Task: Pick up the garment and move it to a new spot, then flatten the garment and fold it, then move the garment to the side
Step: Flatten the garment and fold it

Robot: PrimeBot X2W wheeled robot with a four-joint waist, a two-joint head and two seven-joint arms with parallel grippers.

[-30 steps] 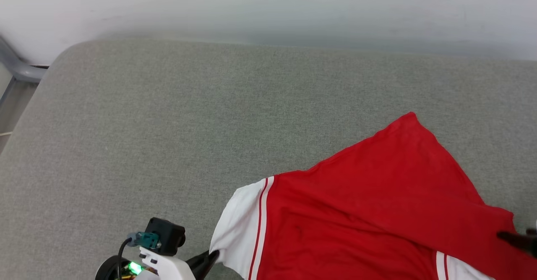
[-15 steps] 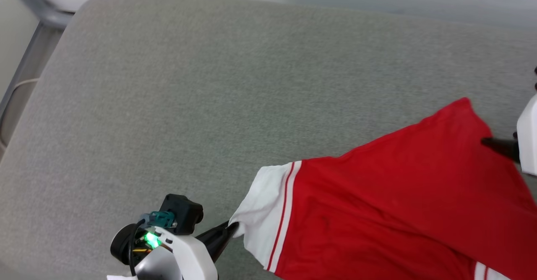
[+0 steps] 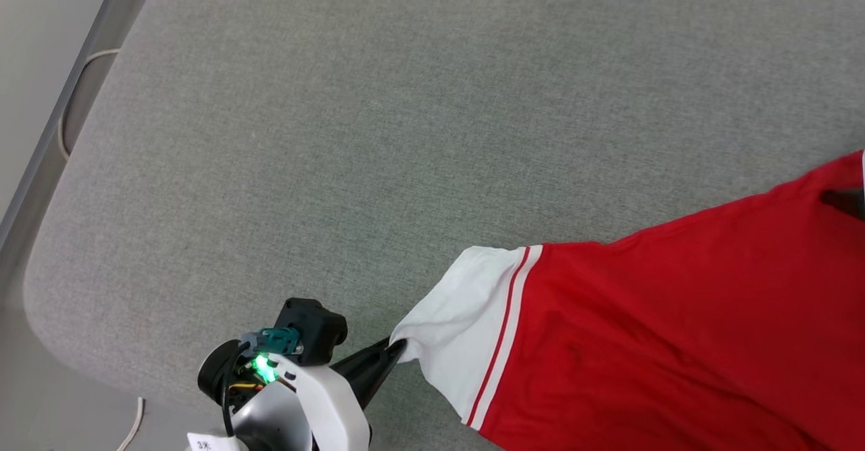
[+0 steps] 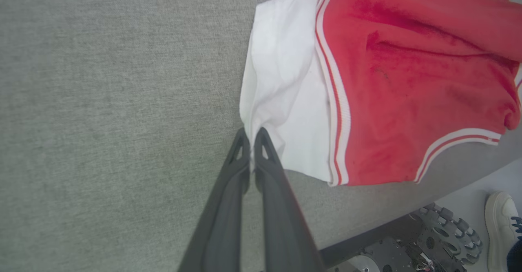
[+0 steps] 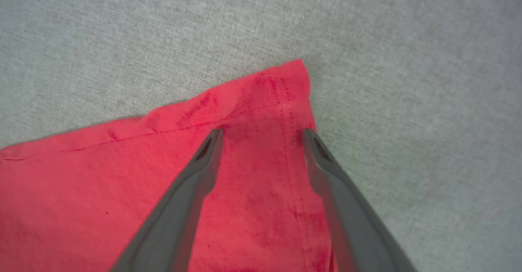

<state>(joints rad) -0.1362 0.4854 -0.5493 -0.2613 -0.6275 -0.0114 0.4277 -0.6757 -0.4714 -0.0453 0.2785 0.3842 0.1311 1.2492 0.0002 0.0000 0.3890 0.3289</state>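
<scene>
- Grey fabric-covered worktop (image 3: pixel 338 133): seen from higher up than a second ago, because the head camera has shifted.
- Red jersey garment (image 3: pixel 642 329): lies at the right and still has its folds.
- White sleeve (image 3: pixel 453 322): spread leftward, with its cuff corner pinched between the clenched fingers of the left gripper (image 3: pixel 399 348).
- Right gripper (image 5: pixel 261 133): fingers released and wide apart, straddling the red hem corner.

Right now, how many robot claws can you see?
2. The left claw is pinched shut on the white sleeve of the garment. The right claw is open at the garment's red corner.
</scene>
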